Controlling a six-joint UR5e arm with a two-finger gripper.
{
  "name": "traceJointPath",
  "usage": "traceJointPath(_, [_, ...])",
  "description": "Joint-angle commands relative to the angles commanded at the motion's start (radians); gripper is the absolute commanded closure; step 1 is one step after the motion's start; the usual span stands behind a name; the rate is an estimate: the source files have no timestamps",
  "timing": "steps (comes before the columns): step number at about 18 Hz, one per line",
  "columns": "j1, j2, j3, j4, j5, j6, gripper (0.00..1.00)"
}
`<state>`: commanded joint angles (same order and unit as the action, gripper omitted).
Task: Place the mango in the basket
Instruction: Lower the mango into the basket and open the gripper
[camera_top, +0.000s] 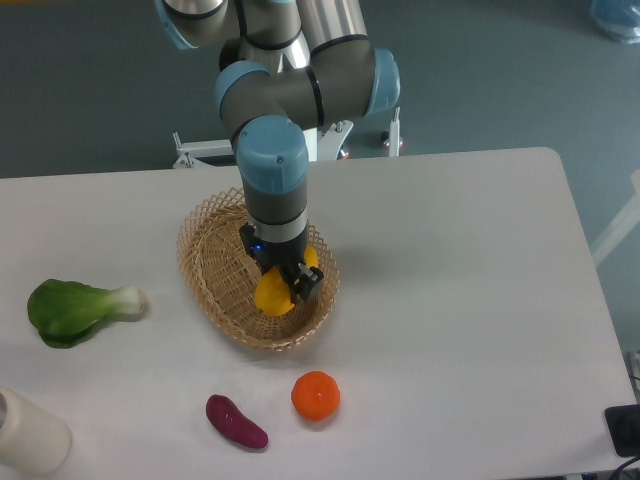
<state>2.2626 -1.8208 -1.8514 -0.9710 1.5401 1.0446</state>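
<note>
The yellow mango (272, 292) is inside the light tan wicker basket (215, 262), at its right side, low over or on the basket floor. My gripper (283, 282) points down into the basket and its black fingers are shut on the mango, one on each side. The arm's wrist hides the back right part of the basket rim.
A round orange (316, 396) and a purple oblong vegetable (236, 421) lie on the white table in front of the basket. A green leafy vegetable (78, 309) lies at the left. A white cylinder (28, 432) stands at the front left corner.
</note>
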Motion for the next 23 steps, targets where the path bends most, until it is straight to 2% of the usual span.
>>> traceJointPath(6, [-0.015,-0.024,-0.012,0.005,-0.002,-0.017,0.36])
traceJointPath(9, [-0.02,-0.04,-0.012,0.003,-0.002,-0.011,0.15])
traceJointPath(10, [-0.021,-0.044,-0.014,0.003,-0.002,-0.011,0.04])
traceJointPath(11, [-0.028,-0.049,-0.012,0.003,-0.003,-0.011,0.0])
traceJointPath(15, [-0.032,-0.04,-0.009,0.003,-0.006,-0.018,0.0])
traceJointPath(19, [-0.018,-0.032,0.027,0.014,-0.008,-0.023,0.0])
traceJointPath(23, [0.043,-0.032,0.053,0.017,-0.008,-0.028,0.0])
